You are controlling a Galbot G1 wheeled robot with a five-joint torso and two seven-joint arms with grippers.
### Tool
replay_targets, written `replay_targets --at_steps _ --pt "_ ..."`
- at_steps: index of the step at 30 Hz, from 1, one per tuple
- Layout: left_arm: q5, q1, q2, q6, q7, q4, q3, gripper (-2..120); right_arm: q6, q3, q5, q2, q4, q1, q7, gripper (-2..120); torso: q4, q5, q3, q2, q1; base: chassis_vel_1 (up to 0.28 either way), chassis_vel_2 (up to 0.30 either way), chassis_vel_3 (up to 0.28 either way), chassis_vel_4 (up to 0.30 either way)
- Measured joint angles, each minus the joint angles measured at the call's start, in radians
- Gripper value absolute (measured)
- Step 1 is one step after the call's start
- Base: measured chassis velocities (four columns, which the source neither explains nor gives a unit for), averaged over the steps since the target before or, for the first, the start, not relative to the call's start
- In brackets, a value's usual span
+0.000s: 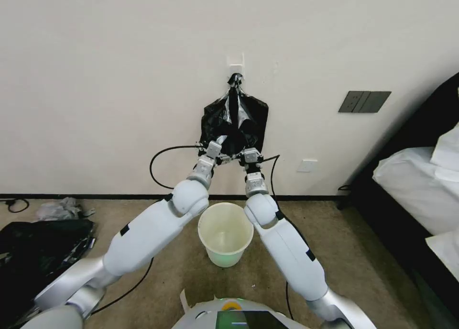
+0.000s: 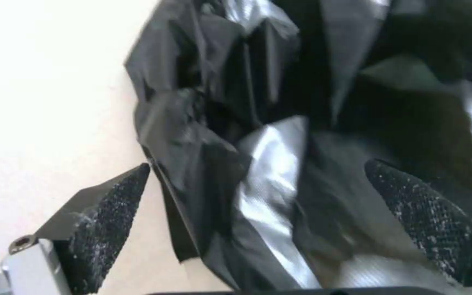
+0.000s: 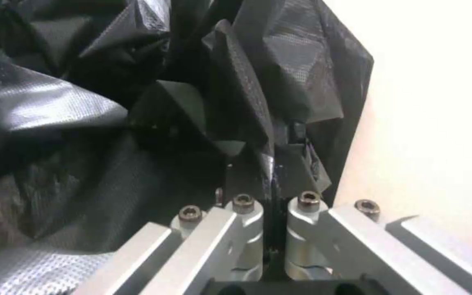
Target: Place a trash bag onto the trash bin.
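Note:
A flat bundle of black bags (image 1: 234, 121), knotted at its top, hangs from a wall hook (image 1: 235, 63). My right gripper (image 1: 249, 153) is at its lower edge. In the right wrist view that gripper (image 3: 278, 166) is shut on a thin glossy fold of the trash bag (image 3: 247, 106), which still hangs with the bundle. My left gripper (image 1: 211, 146) is beside it, open, with its textured pads (image 2: 110, 221) either side of crinkled black film (image 2: 268, 164). The cream-white trash bin (image 1: 224, 252) stands upright on the carpet below, between my forearms.
A big dark heap (image 1: 43, 252) and crumpled grey plastic (image 1: 60, 208) lie on the floor at the left. A bed with white bedding (image 1: 416, 176) fills the right. A dark switch plate (image 1: 364, 101) and a socket (image 1: 307, 165) sit on the wall.

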Motion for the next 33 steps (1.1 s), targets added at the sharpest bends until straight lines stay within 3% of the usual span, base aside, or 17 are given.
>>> replay_targets --at_steps 7,16,26,30,33 --pt "0.038 -0.028 -0.015 0.035 -0.009 0.044 0.008 100 0.0 0.006 0.003 -0.005 0.0 -0.005 -0.001 0 0.0002 -0.0001 0.0 0.0 0.0 0.0 0.0 0.0 0.0" --pt "0.059 -0.053 -0.014 0.074 0.024 0.082 0.016 100 0.009 0.009 0.016 -0.007 0.005 -0.003 -0.003 0 0.0003 -0.0001 0.0 0.0 0.0 0.0 0.0 0.0 0.0" --pt "0.119 -0.039 0.005 0.038 0.031 0.063 0.013 62 0.01 0.023 0.018 -0.017 0.007 -0.017 -0.006 0 0.0002 -0.0001 0.0 0.0 0.0 0.0 0.0 0.0 0.0" --pt "0.121 -0.035 0.007 0.036 0.031 0.063 0.01 52 0.01 0.025 0.019 -0.017 0.008 -0.017 -0.006 0 0.0003 -0.0002 0.0 0.0 0.0 0.0 0.0 0.0 0.0" --pt "0.122 -0.031 0.008 0.03 0.031 0.068 0.005 36 0.012 0.029 0.022 -0.019 0.013 -0.019 -0.006 0 0.0003 -0.0002 0.0 0.0 0.0 0.0 0.0 0.0 0.0"
